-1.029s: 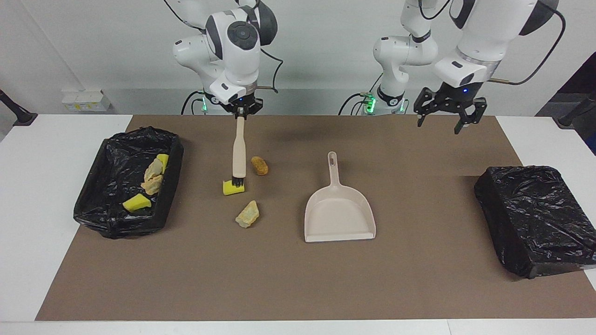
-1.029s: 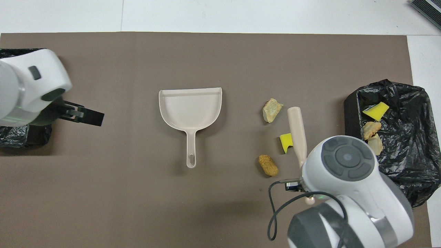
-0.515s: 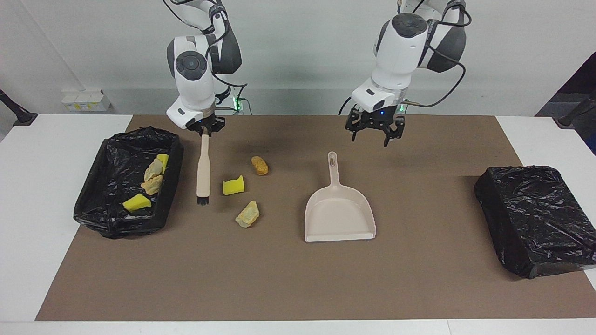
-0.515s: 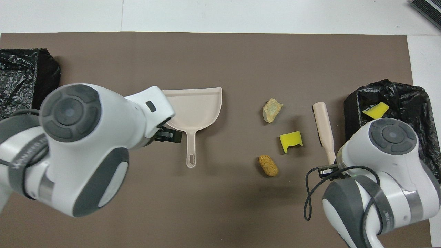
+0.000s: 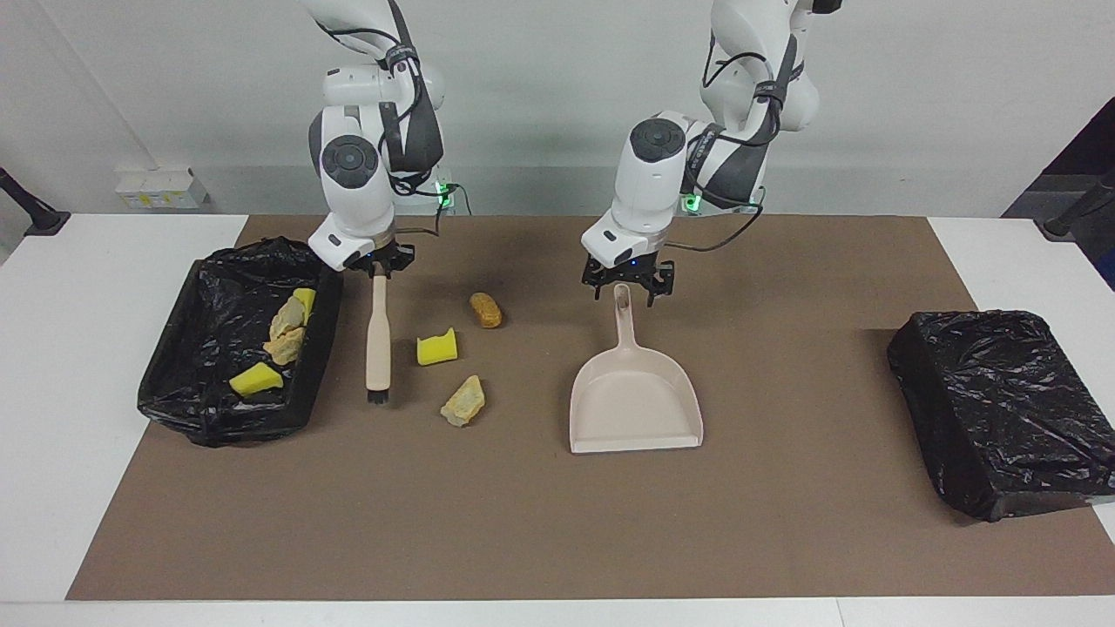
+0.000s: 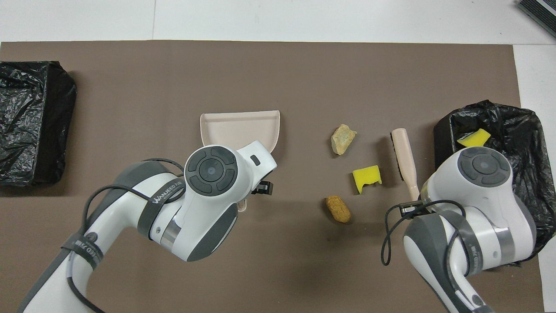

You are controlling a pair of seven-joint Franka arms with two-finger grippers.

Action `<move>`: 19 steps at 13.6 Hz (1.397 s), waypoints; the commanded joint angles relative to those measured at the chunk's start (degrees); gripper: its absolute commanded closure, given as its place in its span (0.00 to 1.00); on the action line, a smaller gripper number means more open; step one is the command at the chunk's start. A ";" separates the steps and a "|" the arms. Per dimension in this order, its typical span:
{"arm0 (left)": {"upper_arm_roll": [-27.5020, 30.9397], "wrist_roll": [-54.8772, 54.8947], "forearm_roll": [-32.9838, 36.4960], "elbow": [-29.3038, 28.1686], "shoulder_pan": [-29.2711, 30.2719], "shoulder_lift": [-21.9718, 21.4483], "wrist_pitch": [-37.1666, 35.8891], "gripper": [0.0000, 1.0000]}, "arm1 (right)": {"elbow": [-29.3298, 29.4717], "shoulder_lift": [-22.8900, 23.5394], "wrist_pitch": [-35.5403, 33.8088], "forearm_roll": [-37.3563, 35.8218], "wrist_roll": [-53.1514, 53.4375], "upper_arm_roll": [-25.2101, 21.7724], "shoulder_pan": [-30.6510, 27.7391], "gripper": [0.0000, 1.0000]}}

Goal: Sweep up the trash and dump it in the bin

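On the mat lie three pieces of trash: a yellow sponge piece [image 5: 436, 347] [image 6: 367, 177], an orange bread-like lump [image 5: 485, 309] [image 6: 338, 208] and a tan lump [image 5: 463, 401] [image 6: 342, 139]. My right gripper [image 5: 375, 268] is shut on the handle of a beige brush [image 5: 378, 340] [image 6: 404, 155]. The brush's bristles sit low between the bin [image 5: 320, 344] [image 6: 442, 143] and the sponge. The beige dustpan [image 5: 634, 405] [image 6: 239, 126] lies flat. My left gripper [image 5: 622, 293] is open, its fingers still well above the dustpan handle's end.
The bin is lined with a black bag and holds several yellow and tan pieces. A second box wrapped in black plastic [image 5: 1002, 409] [image 6: 30, 126] stands at the left arm's end of the table. A brown mat [image 5: 557, 522] covers the table.
The left arm swung in from its end of the table and lowered its open gripper toward the dustpan handle. The right arm carried the brush off the sponge toward the bin.
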 commanded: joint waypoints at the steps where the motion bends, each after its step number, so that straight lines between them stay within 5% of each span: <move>1: 1.05 -1.04 0.01 -2.66 -1.26 0.54 3.73 0.00 | 0.33 1.55 1.35 -0.61 -1.36 0.91 0.54 1.00; 4: 1.05 -1.13 0.01 -3.18 -0.91 1.87 6.27 0.03 | 0.50 2.69 0.48 0.79 -1.27 1.00 3.44 1.00; 6: 1.05 -1.04 0.01 -3.80 -0.91 1.70 6.28 0.35 | 0.59 2.61 -0.06 3.60 -0.75 0.91 6.16 1.00; 8: 1.05 -0.95 0.01 -4.15 -0.74 1.43 5.32 0.77 | 1.38 2.52 -1.89 3.79 0.48 1.00 7.13 1.00; 10: 1.05 -1.04 0.01 -3.98 -0.39 1.34 3.56 1.00 | 2.43 1.47 -3.91 3.79 1.10 0.91 7.32 1.00; 14: 1.58 3.59 0.45 -0.56 2.85 0.73 -0.03 1.00 | 4.20 -1.96 -10.07 2.83 3.20 0.82 7.40 1.00; 19: 2.11 34.67 2.30 0.86 8.31 -3.13 -7.60 1.00 | 3.67 -1.71 -6.32 -0.34 -1.24 0.74 5.74 1.00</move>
